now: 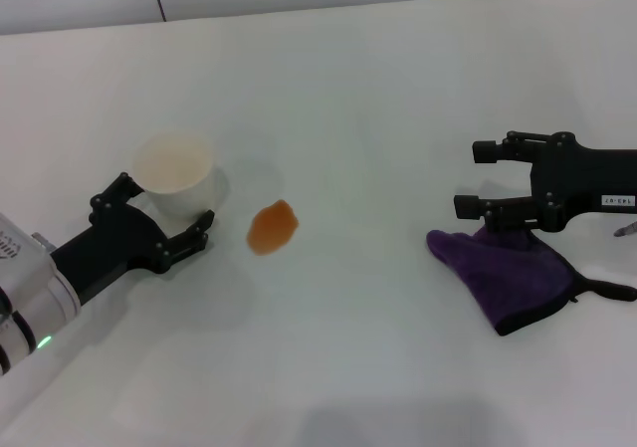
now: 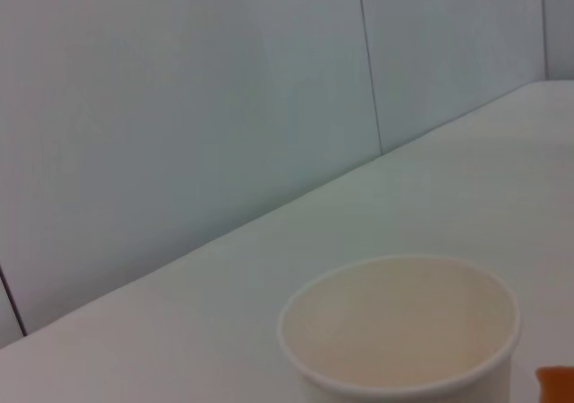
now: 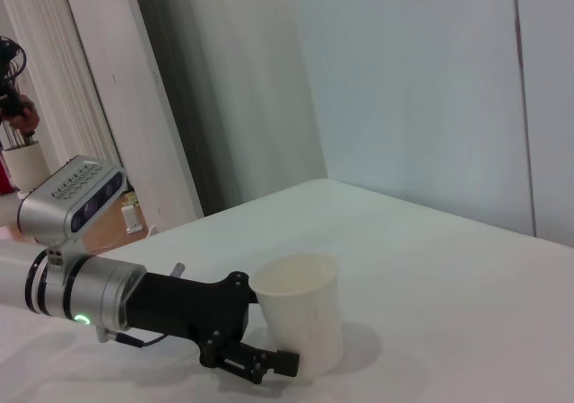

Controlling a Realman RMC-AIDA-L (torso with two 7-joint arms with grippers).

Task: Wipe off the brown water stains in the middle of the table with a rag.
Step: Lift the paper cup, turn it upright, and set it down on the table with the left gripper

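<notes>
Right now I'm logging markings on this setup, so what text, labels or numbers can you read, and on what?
Right end effector, above the rag: a small white label with dark characters, too small to read.
Left end effector, around the paper cup: no text visible.
Paper cup, rag, table: no text.

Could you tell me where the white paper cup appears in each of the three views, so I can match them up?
Head view: the paper cup stands left of centre, between the left gripper's open fingers.
Left wrist view: the cup fills the lower right, seen close, its mouth open.
Right wrist view: the cup sits low, near the middle.
Shared landmark: the white table, under the cup in all three views.
</notes>
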